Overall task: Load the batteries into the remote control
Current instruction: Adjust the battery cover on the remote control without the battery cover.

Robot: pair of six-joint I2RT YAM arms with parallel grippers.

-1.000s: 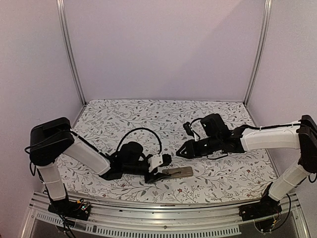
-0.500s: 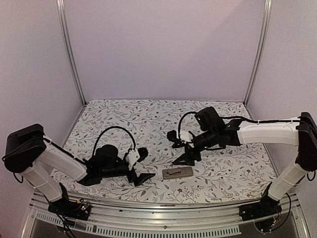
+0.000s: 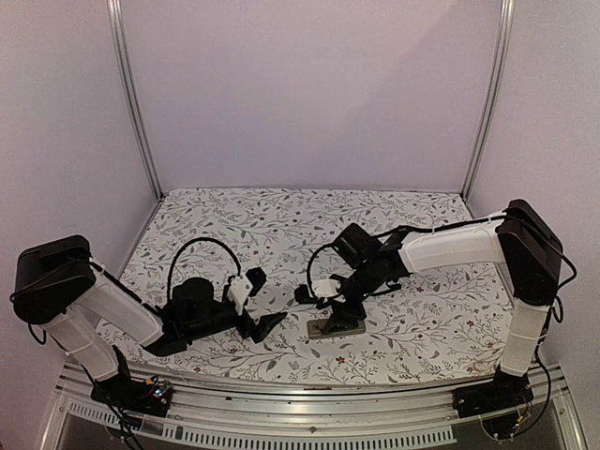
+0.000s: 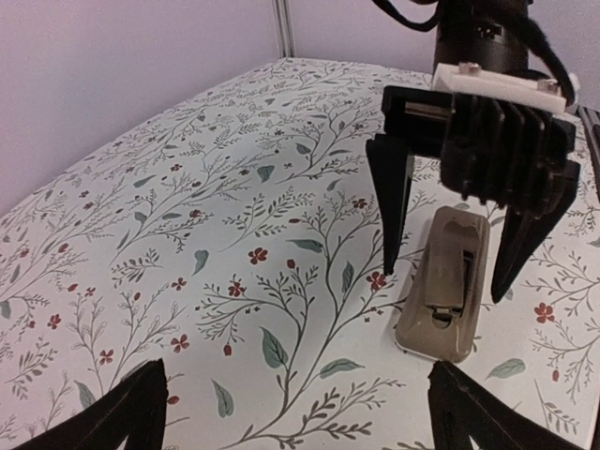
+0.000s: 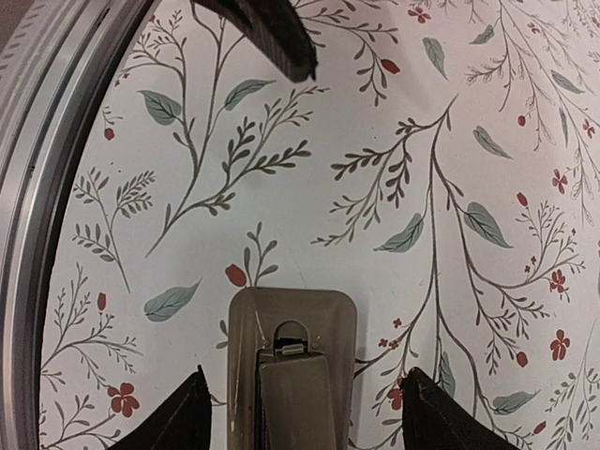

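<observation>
While lying flat toward the near edge of the table, shows only its back: small rectangular remote control (image 3: 337, 326) in smooth grey-tan plastic, corners rounded, with a raised latch strip down the middle. Rests on a matte white tablecloth (image 3: 281, 225) printed with grey-green leaves and small red flowers. Straddled by the right gripper (image 4: 443, 281), black tapered fingers spread apart, one just beside each long side, gripping nothing. Well to the left, low over the cloth: left gripper (image 4: 297, 367), pointed black fingers spread wide, likewise empty. Bare cloth between the two, and plenty more toward the far side and the right. Just nearer than the remote, a ribbed silver metal rail (image 3: 300, 389) along the table's edge.
</observation>
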